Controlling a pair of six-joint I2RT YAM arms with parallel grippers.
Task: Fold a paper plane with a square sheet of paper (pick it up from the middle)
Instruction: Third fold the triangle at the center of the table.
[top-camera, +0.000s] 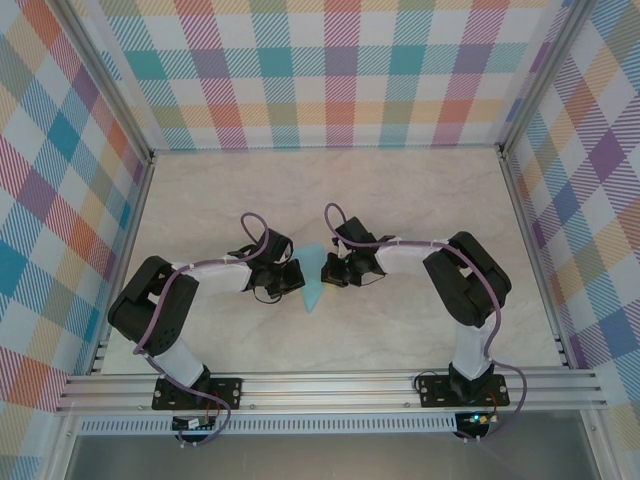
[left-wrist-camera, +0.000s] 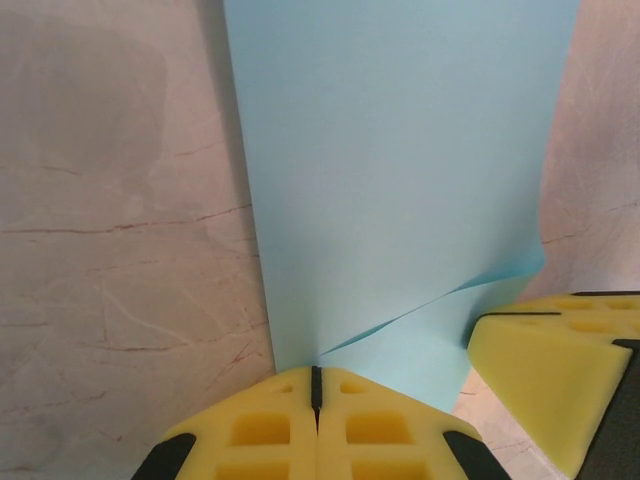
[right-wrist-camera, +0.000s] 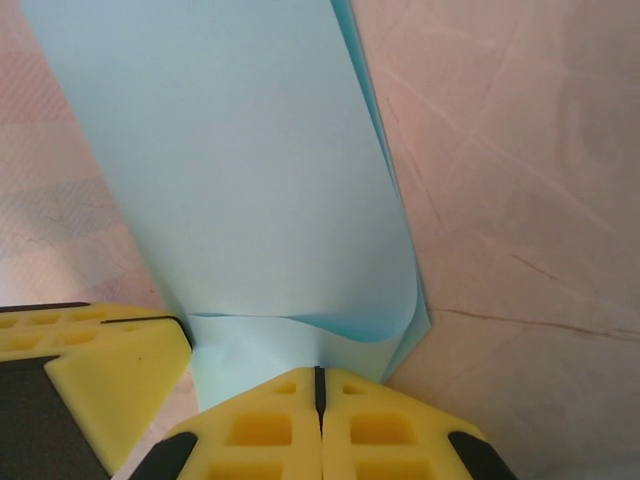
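The square sheet of paper (top-camera: 313, 278) is light blue and lies folded into a narrow layered shape between the two arms, with a point toward the near edge. My left gripper (top-camera: 291, 276) is shut, its yellow fingertips (left-wrist-camera: 280, 400) resting on the paper (left-wrist-camera: 400, 180). A raised flap edge runs from those tips to the right. My right gripper (top-camera: 331, 268) is also shut, and its fingertips (right-wrist-camera: 360, 400) sit on the lower layer. The upper layer of the paper (right-wrist-camera: 230, 170) bulges up just ahead of them. The two grippers stand almost touching.
The marble-patterned tabletop (top-camera: 400, 200) extends around the paper on all sides. Checked walls (top-camera: 330, 70) with metal posts enclose the back and both sides. An aluminium rail (top-camera: 330, 385) carrying the arm bases runs along the near edge.
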